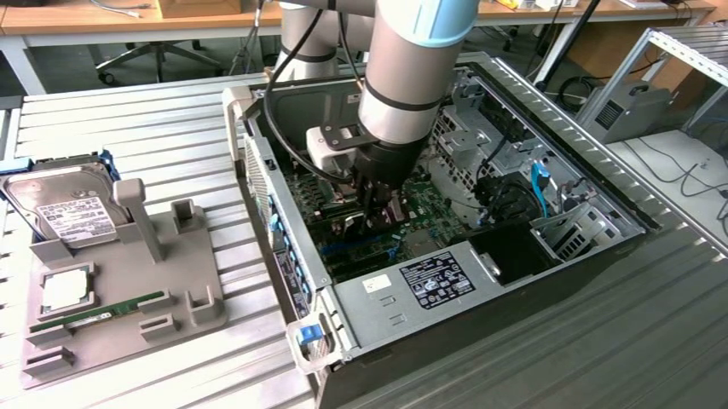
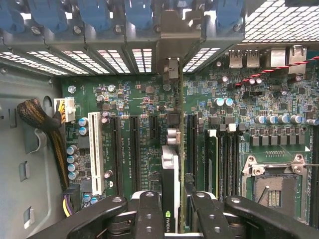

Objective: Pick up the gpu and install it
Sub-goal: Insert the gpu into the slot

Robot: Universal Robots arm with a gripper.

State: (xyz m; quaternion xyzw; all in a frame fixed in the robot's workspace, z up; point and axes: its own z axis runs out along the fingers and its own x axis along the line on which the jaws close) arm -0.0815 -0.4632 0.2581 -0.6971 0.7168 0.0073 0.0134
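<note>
While the gripper, partly closed, pinches the gpu by its near end, card stands edge-on over the motherboard, long axis straight out from the jaws, parallel to the board's black PCIe slots, heading for the vented slot covers past its far edge.

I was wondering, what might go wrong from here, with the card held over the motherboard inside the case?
1. The gpu, gripped edge-on between the jaws, might come down beside its slot and press on the motherboard parts next to it.
2. Its silver bracket sits close to the rear slot covers and might snag there, tilting the card.
</note>
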